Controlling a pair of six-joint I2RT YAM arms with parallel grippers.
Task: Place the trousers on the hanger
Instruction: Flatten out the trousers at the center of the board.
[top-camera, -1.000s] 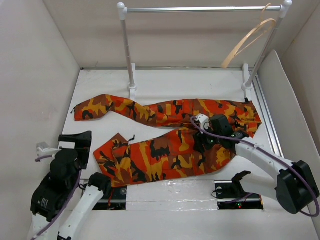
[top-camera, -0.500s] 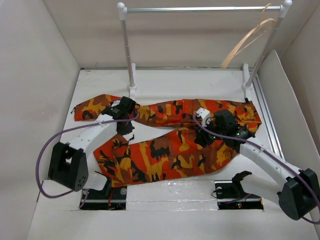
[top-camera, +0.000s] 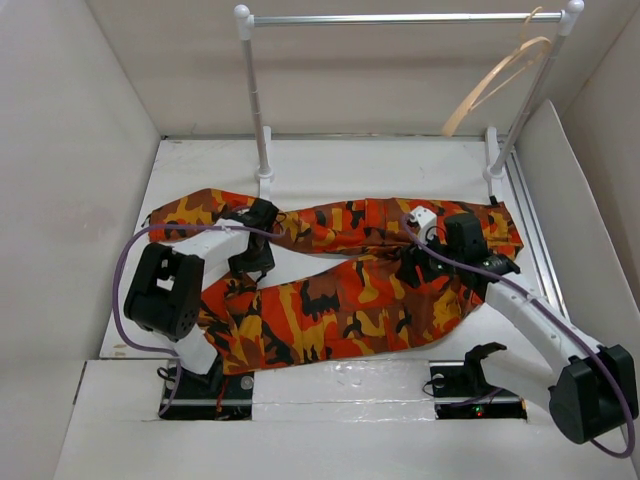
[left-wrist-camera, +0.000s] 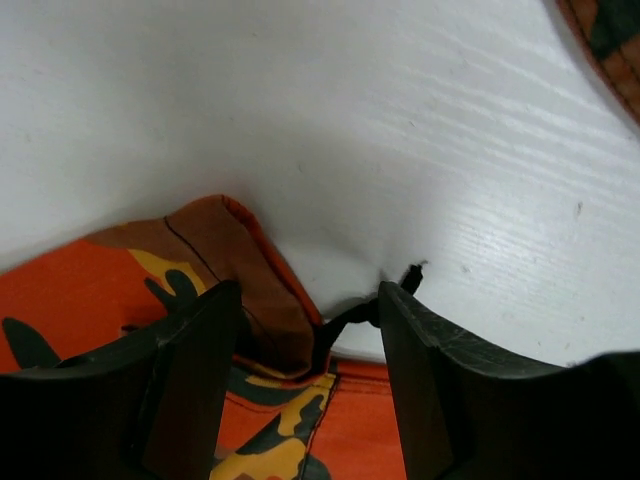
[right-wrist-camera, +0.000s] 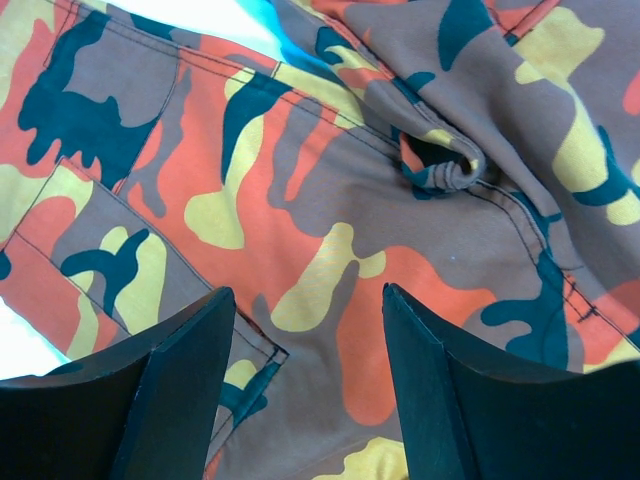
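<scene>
Trousers (top-camera: 340, 300) beneath left end effector (left-wrist-camera: 307, 300), right end effector (right-wrist-camera: 307, 295); both parted (neither gripping)

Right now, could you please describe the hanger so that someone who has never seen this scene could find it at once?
A white-posted clothes rail stands at the far side of the table. The hanger hangs at its bar's right end, beside the right post. It alone is a thin, curved, pale wooden arc, unlike the bright camouflage trousers spread flat.
</scene>
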